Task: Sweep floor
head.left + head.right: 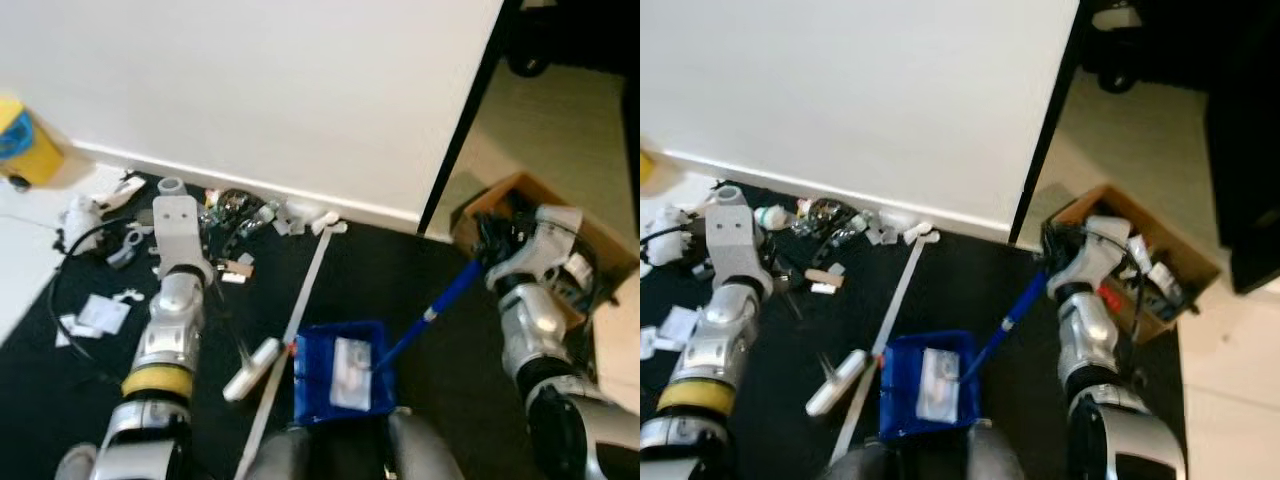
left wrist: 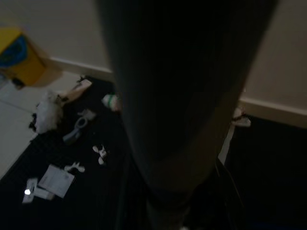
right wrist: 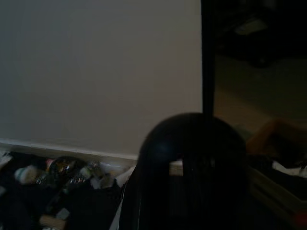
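- Two tools: right pincer (image 1: 487, 255) grips the blue dustpan (image 1: 340, 378) handle, slanting down-left.
- Litter (image 1: 240, 215) lies beyond the pan, by the wall, nearer the left pincer (image 1: 170, 190), whose opening I cannot tell.

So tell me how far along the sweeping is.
Partly done, by the look of it. The blue dustpan already holds some pale scraps. In hand: the right hand is at the top of the dustpan's blue handle, and the left arm reaches toward the mess. Left: litter along the baseboard and paper scraps on the dark mat. A white broom is in the left hand.
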Available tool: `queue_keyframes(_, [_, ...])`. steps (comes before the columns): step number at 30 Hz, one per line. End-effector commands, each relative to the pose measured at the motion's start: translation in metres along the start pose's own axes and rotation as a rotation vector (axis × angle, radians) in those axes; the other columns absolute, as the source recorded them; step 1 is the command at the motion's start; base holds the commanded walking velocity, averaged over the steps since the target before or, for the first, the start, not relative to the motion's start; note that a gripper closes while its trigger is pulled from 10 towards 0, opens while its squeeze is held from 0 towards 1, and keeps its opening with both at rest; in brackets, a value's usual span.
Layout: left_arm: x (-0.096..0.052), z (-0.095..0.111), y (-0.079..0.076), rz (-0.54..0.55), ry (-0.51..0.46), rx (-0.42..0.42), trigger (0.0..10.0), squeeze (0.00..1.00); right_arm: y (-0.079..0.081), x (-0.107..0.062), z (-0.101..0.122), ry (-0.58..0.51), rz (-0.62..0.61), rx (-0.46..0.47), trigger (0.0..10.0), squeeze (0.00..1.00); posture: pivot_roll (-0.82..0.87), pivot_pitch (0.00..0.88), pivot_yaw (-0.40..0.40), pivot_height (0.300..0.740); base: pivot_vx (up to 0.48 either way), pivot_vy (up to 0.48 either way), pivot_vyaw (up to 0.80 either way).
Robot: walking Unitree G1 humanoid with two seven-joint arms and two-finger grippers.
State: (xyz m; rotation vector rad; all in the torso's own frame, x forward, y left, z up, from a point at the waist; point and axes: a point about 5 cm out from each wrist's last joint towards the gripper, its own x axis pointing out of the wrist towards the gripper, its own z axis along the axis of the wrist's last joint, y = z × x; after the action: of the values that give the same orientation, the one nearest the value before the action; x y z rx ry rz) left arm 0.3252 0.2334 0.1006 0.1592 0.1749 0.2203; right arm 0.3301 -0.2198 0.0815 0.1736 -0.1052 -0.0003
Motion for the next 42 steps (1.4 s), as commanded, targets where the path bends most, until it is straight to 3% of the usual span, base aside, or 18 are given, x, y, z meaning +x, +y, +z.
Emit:
queue_keyframes(1, [0.001, 0.0, 0.01, 0.02, -0.006, 0.061, 10.0, 0.0, 0.001, 0.0, 0.002, -0.023, -0.004, 0.002, 10.0, 0.0, 0.05, 0.095, -0.032, 0.74, 0.0, 0.0, 0.0])
queue_keyframes(6, [0.002, 0.002, 0.007, -0.001, -0.015, 0.052, 10.0, 0.0, -0.001, 0.0, 0.003, -0.025, -0.011, 0.0, 10.0, 0.0, 0.05, 0.093, -0.029, 0.74, 0.0, 0.0, 0.0])
queue_keyframes(7, [0.004, 0.004, 0.004, -0.03, -0.012, 0.096, 10.0, 0.0, -0.002, 0.0, 0.003, -0.028, -0.019, -0.002, 10.0, 0.0, 0.05, 0.09, -0.025, 0.74, 0.0, -0.356, 0.0])
queue_keyframes(15, [0.005, 0.006, -0.001, -0.044, -0.017, 0.079, 10.0, 0.0, -0.005, -0.001, 0.004, -0.033, -0.028, -0.006, 10.0, 0.0, 0.05, 0.092, -0.024, 0.74, 0.0, -0.465, 0.0])
queue_keyframes(16, [0.005, 0.006, -0.001, -0.033, -0.022, 0.053, 10.0, 0.0, -0.005, -0.001, 0.004, -0.035, -0.03, -0.006, 10.0, 0.0, 0.05, 0.092, -0.024, 0.74, 0.0, 0.0, 0.0])
queue_keyframes(23, [0.009, 0.007, 0.003, 0.014, -0.024, 0.089, 10.0, 0.0, -0.005, 0.004, 0.012, -0.067, -0.029, 0.007, 10.0, 0.0, 0.05, 0.103, -0.034, 0.74, 0.0, 0.0, 0.0])
queue_keyframes(27, [0.013, 0.013, 0.008, 0.056, -0.046, 0.1, 10.0, 0.0, 0.007, 0.012, 0.014, -0.065, -0.013, 0.008, 10.0, 0.0, 0.05, 0.106, -0.038, 0.74, 0.0, 0.0, 0.0])
queue_keyframes(33, [0.013, 0.014, 0.013, 0.075, -0.053, 0.104, 10.0, 0.0, 0.012, 0.015, 0.012, -0.038, -0.017, 0.002, 10.0, 0.0, 0.05, 0.117, -0.04, 0.74, 0.0, 0.0, 0.0])
queue_keyframes(37, [0.016, 0.02, 0.021, 0.186, -0.102, 0.117, 10.0, 0.0, 0.017, 0.019, 0.011, 0.004, -0.002, -0.05, 10.0, 0.0, 0.06, 0.167, -0.049, 0.74, 0.0, 0.0, 0.0])
queue_keyframes(42, [0.019, 0.028, 0.024, 0.223, -0.133, 0.096, 10.0, 0.0, 0.018, 0.025, 0.016, 0.003, -0.021, -0.076, 10.0, 0.0, 0.07, 0.208, -0.056, 0.74, 0.0, 0.0, 0.0])
